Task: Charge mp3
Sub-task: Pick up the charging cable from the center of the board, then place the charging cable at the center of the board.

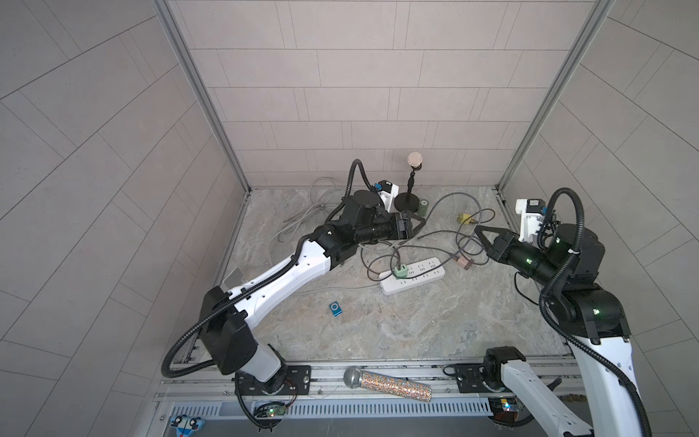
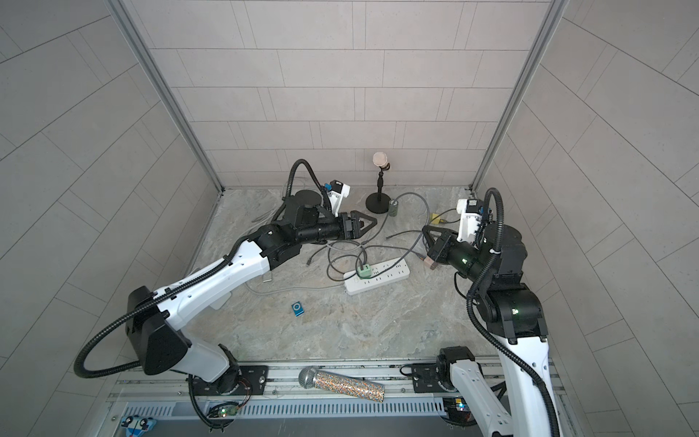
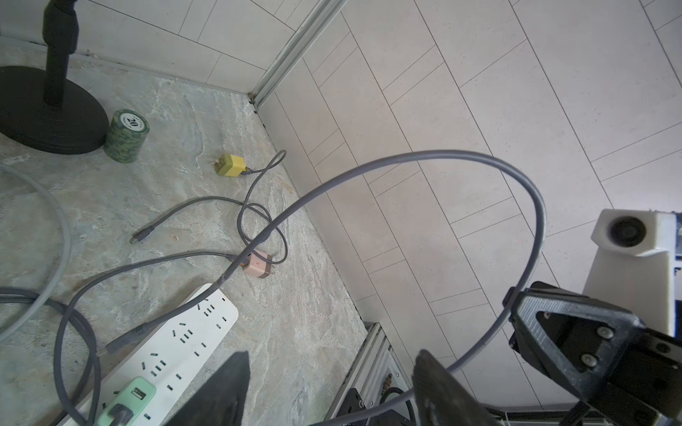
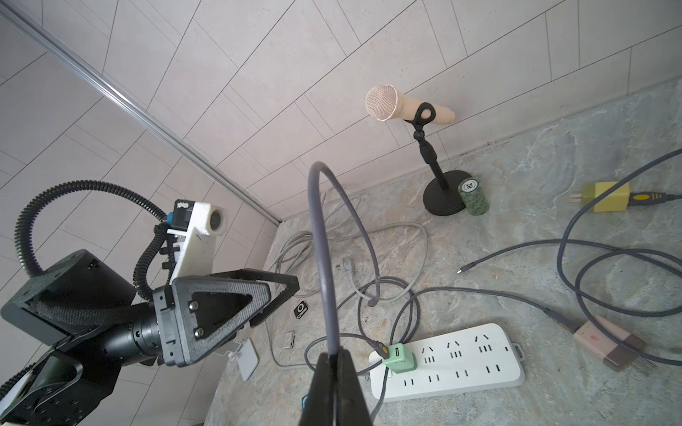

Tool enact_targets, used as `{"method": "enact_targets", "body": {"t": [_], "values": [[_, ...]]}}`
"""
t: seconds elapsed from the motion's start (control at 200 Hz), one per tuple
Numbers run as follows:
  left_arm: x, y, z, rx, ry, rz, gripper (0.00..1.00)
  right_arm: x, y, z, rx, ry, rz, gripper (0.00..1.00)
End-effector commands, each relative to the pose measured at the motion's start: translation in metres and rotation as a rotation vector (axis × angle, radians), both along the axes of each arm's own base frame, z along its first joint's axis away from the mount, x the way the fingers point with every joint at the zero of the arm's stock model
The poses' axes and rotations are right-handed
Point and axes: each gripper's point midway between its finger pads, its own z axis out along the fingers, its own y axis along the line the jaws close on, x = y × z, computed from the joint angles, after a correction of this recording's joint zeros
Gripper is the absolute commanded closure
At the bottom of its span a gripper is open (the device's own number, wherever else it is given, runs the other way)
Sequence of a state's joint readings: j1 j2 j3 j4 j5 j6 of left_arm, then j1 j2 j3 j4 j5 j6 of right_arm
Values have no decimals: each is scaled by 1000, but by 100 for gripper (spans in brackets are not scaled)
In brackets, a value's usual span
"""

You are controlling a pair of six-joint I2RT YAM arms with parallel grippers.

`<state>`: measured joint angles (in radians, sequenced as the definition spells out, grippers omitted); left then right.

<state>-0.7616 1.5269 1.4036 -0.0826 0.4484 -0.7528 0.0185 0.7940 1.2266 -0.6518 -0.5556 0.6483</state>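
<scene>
Two hands share this job, and only one has anything in it. Our right hand (image 4: 334, 357) is pinched tight on a grey cable (image 4: 321, 236) partway along its length. From the fingertips the cable climbs, arches over and comes down with a loose end hanging near the power strip (image 1: 412, 275); we cannot tell whether that end touches the strip. Our left hand (image 3: 330, 356) faces the right one across the back half of the desk (image 1: 416, 340), spread wide and holding nothing. In its wrist view the same cable sweeps past one fingertip, and we cannot say whether it runs inside the gap or behind it.

Further out, a green charger (image 1: 399, 271) sits plugged into the strip at the end toward our left arm, with a lead in its port. The mp3 (image 1: 336, 308), a small blue player, lies flat on bare desk on the robot's side of the strip, well apart from both hands and from every cable end.

From either hand it lies back toward the arm bases. It sits near our left forearm, so we judge the left hand the nearer one. The player is nearly square and slightly turned, and too small for us to see which edge carries the socket.

As we read it, plug and player have to meet. The loose end hangs downward while the player lies flat, so one of them will need turning, and the empty left hand looks best placed to fetch the player.
</scene>
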Motion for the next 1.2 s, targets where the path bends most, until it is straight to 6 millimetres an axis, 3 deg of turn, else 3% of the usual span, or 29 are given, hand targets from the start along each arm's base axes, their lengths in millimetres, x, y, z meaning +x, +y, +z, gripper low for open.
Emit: {"method": "enact_targets", "body": {"t": [0.0, 0.155, 0.435, 0.51, 0.66, 0.846, 0.996, 1.106, 1.191], "values": [[-3, 2, 19, -15, -100, -16, 26, 21, 4, 29, 38, -60, 4, 100], [0, 20, 3, 32, -100, 2, 25, 33, 49, 51, 31, -71, 128, 100], [22, 84, -44, 120, -26, 148, 25, 6, 143, 74, 5, -71, 339, 100], [28, 105, -54, 134, -7, 204, 25, 0, 164, 76, 4, -70, 374, 100], [44, 169, -85, 192, 79, 409, 26, 2, 213, 75, 18, -46, 457, 100], [43, 233, -115, 250, 146, 596, 27, 9, 282, 65, 2, -1, 556, 100], [35, 276, -130, 337, 188, 738, 27, 28, 327, 52, 2, 41, 575, 100], [26, 315, -138, 381, 224, 873, 26, 58, 346, 39, -65, 42, 527, 100], [22, 328, -141, 365, 241, 907, 26, 82, 360, 33, -96, 44, 503, 100]]}}
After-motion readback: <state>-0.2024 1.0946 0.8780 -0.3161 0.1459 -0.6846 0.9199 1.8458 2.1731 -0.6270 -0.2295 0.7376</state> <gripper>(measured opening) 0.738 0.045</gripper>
